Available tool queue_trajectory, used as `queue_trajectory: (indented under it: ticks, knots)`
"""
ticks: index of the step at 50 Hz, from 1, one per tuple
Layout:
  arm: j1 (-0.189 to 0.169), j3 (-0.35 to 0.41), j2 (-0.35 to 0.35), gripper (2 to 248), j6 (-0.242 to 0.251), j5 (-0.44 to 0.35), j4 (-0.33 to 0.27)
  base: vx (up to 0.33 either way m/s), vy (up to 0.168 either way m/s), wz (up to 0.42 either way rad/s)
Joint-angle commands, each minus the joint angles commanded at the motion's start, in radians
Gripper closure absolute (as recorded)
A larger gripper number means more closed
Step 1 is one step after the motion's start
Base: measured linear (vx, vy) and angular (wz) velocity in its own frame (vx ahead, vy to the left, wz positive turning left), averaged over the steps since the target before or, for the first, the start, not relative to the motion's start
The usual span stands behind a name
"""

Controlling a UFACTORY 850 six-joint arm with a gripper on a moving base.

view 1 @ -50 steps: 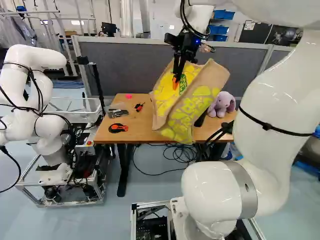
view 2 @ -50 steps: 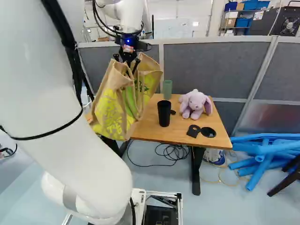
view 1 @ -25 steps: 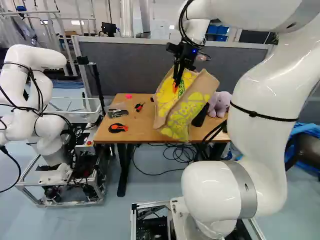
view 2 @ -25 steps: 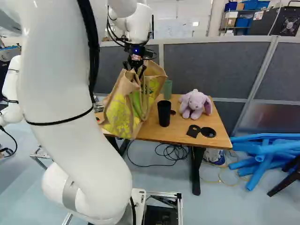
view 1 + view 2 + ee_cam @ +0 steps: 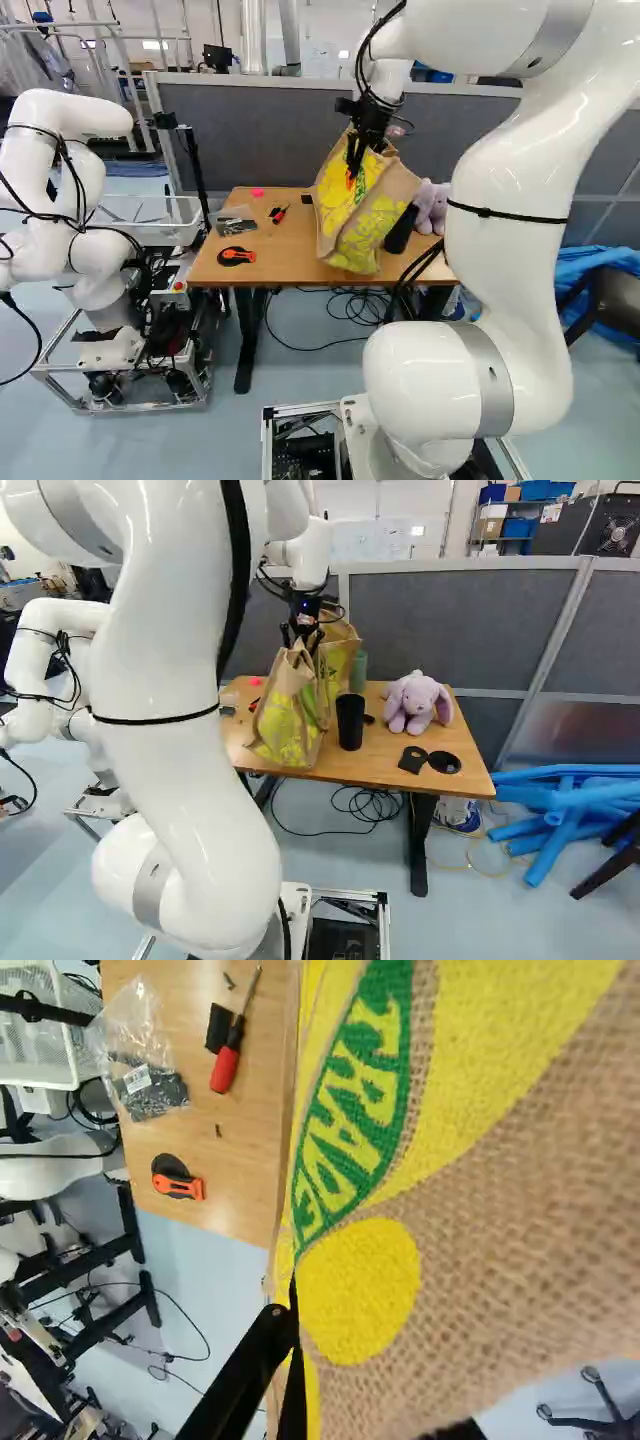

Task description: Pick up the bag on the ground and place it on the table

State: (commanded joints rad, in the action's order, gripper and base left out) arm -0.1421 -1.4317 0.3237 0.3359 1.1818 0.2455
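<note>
My gripper [image 5: 354,168] is over the table, shut on the upper part of the jute bag [image 5: 365,225], which hangs upright with yellow and green print. In the right base view the bag [image 5: 288,715] is in front of the left part of the wooden table [image 5: 330,768], its base near the front edge; I cannot tell whether it touches the top. The wrist view has the gripper [image 5: 290,1345] against the cloth [image 5: 480,1250], which fills much of that view and hides part of the fingers.
Beside the bag stand a black cup [image 5: 350,723] and a green cup [image 5: 357,670]. Further along are a plush rabbit [image 5: 416,702] and flat black pieces [image 5: 413,759]. An orange-black tool [image 5: 237,256] and a red screwdriver [image 5: 226,1068] lie on the other side. Another robot [image 5: 75,190] stands left.
My arm has swung and lowered a little, carrying the bag inward over the table, toward the black cup in the right base view. The base has not moved.
</note>
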Motion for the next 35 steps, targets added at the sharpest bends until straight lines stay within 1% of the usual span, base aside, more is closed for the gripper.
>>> queue_trajectory:
  ticks: [28, 29, 34, 35]
  knots:
    - [-0.001, -0.007, 0.008, 226, 0.0, -0.01, 0.0, 0.0, 0.0, 0.0]
    - [-0.001, -0.007, 0.008, 200, 0.0, -0.01, 0.0, 0.0, 0.0, 0.0]
    - [-0.001, -0.007, 0.008, 200, 0.0, -0.01, 0.0, 0.0, 0.0, 0.0]
    - [-0.001, -0.007, 0.008, 165, 0.0, -0.01, 0.0, 0.0, 0.0, 0.0]
